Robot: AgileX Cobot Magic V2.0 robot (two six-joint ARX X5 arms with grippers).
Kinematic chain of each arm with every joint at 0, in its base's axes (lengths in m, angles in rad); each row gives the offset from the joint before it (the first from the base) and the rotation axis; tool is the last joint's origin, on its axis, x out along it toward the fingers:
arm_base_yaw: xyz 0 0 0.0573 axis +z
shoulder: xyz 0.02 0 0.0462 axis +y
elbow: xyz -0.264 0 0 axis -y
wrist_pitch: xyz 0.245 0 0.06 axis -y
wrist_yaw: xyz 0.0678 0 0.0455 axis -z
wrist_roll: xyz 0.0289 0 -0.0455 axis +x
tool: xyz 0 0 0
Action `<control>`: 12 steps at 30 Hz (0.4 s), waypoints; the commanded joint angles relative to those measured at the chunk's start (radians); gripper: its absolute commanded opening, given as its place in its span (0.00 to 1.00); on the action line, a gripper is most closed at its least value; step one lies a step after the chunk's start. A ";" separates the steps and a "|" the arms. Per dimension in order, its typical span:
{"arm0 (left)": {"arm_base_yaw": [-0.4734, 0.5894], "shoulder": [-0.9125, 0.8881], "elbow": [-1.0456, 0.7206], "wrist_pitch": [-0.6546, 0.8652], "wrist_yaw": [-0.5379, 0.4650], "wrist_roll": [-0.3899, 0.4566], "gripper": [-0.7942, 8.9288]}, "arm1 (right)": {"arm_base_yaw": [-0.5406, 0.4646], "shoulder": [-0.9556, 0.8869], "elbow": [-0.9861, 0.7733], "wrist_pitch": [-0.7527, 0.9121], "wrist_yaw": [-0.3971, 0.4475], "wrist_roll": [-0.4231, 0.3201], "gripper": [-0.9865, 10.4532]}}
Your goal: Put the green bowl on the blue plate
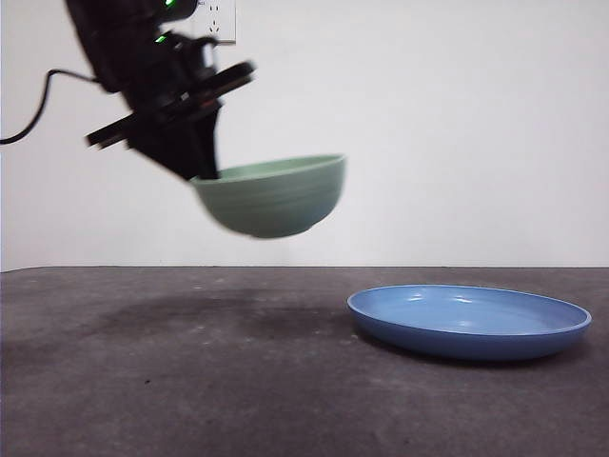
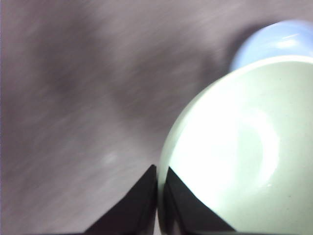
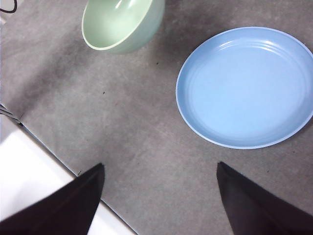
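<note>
- At the left of the front view, the left gripper (image 1: 202, 169) is seen coming down from the upper corner, its jaws pinched narrow on the near rim of the green bowl (image 1: 273, 196); in the left wrist view one jaw is shown outside the wall and one inside.
- The green bowl is held clear of the table (image 1: 190, 381), tilted slightly, with its shadow cast on the dark surface beneath. The lift can be judged as done.
- Further right, the blue plate (image 1: 468, 321) is seen lying flat and bare, apart from the bowl. The carry across and the setting down are judged as left to do.
- The right gripper (image 3: 159, 196) is held wide apart and idle above the table, gripping nothing.
</note>
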 commanded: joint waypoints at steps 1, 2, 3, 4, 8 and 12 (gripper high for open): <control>-0.040 0.027 0.064 0.016 0.010 -0.025 0.10 | 0.002 0.006 0.019 0.010 -0.002 0.014 0.41; -0.051 0.037 0.079 0.018 0.010 -0.031 0.10 | 0.002 0.006 0.019 0.010 -0.002 0.014 0.41; -0.064 0.052 0.098 0.018 0.010 -0.035 0.10 | 0.002 0.006 0.019 0.010 -0.002 0.018 0.41; -0.075 0.068 0.117 0.018 0.010 -0.040 0.10 | 0.002 0.006 0.019 0.010 -0.002 0.021 0.41; -0.118 0.135 0.182 0.031 0.010 -0.050 0.10 | 0.002 0.005 0.019 0.009 -0.002 0.031 0.41; -0.158 0.228 0.264 0.026 0.010 -0.063 0.10 | 0.002 -0.006 0.019 0.009 -0.002 0.039 0.41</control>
